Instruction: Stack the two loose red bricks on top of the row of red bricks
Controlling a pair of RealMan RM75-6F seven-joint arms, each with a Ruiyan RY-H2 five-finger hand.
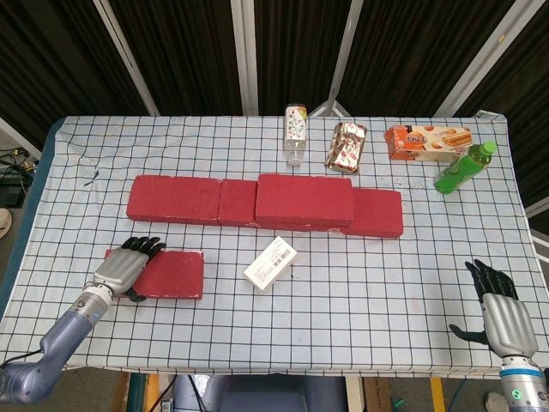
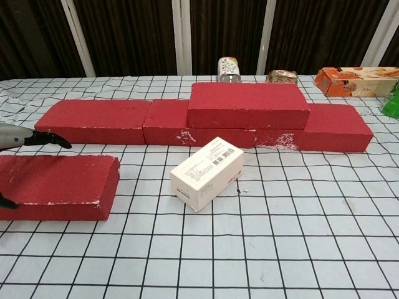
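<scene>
The robot's left hand (image 1: 124,267) lies over the left end of a loose red brick (image 1: 167,275) on the checked tabletop (image 1: 360,283), dark fingers reaching across its top and thumb at its near edge; whether it truly grips the brick cannot be told. The brick lies flat, near the front-left, apart from the row of red bricks (image 1: 197,202) stretching across the middle. A second red brick (image 1: 304,201) already sits on top of that row (right of centre). The right hand (image 1: 499,312) hovers open at the front-right corner, fingers spread, holding nothing. A white box (image 1: 270,263) lies right of the loose brick, in front of the row; a bottle (image 1: 295,134), snack packets (image 1: 346,147) and a green bottle (image 1: 463,167) line the far edge.
</scene>
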